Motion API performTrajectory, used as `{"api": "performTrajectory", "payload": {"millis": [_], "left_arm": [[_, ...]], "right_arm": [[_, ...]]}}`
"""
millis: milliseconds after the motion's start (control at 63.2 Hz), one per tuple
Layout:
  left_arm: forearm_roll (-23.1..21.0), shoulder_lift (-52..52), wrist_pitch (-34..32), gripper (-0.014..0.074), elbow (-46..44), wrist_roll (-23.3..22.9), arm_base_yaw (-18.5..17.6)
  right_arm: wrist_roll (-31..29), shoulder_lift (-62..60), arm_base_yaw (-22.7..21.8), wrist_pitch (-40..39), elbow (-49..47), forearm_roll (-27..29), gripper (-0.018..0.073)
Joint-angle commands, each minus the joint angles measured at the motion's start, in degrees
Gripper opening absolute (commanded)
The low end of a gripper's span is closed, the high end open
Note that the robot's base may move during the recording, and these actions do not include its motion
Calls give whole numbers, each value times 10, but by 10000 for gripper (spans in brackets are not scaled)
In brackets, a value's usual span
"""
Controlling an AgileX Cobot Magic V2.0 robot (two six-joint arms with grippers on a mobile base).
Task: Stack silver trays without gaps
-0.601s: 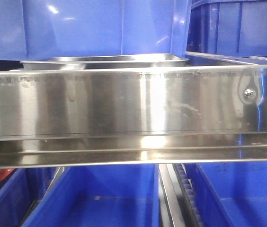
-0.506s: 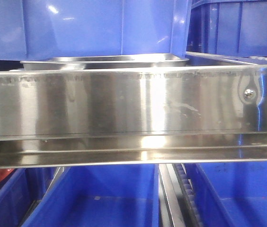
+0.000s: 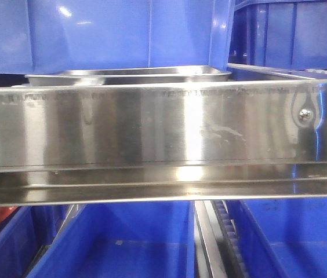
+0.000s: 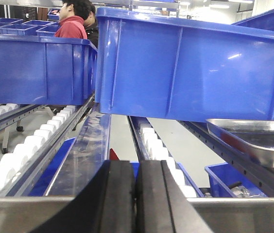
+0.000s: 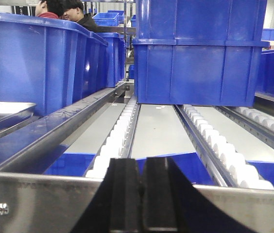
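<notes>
Steel rail (image 3: 152,127), silver tray (image 3: 129,73) behind, blue bins (image 4: 190,63), roller lanes (image 5: 120,131)

Mirror-bright silver tray (image 3: 129,75) — deep blue bins (image 3: 94,35), white rollers (image 4: 25,155).

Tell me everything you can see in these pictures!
Shiny silver steel tray: one visible, silver, just behind the rail.
Long flat steel rail: one, silver, across the front, one round screw at its right.
Deep blue plastic bins: several, blue, on the roller lanes and below the rail.
White rollers: many, white, in rows along the lanes.
People: two, one in red, far behind the bins.
Left gripper: one, black, shut, empty.
Right gripper: one, black, shut, empty.
</notes>
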Motion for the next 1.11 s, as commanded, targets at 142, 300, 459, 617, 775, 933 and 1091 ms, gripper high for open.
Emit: {"api": "performTrajectory", "payload": {"millis": [142,300,459,617,775,933,1091], "left_arm": [[-3,-2,-10,-6,-3,-2,1],[-3,-2,-10,-6,-3,-2,1],[-3,-2,-16,-6,-3,-2,1],[-7,-2,-31,-6,-3,-2,1],[-9,-2,-51,-6,-3,-2,1],[-13,-2,-71,-6,-3,-2,1],[-60,-2,-15,-6,-44,-2,1]], "right_arm": [[0,-3,-2,-14,0,1,-69],[0,-3,-2,-50,0,1,-69],[0,-3,-2,-113,0,1,-69],[0,-3,-2,-140,0,1,-69],[0,-3,-2,-177,0,1,-69],[0,-3,-2,-184,0,-1,-69],[26,-3,-2,-60,-58,74,-69]]}}
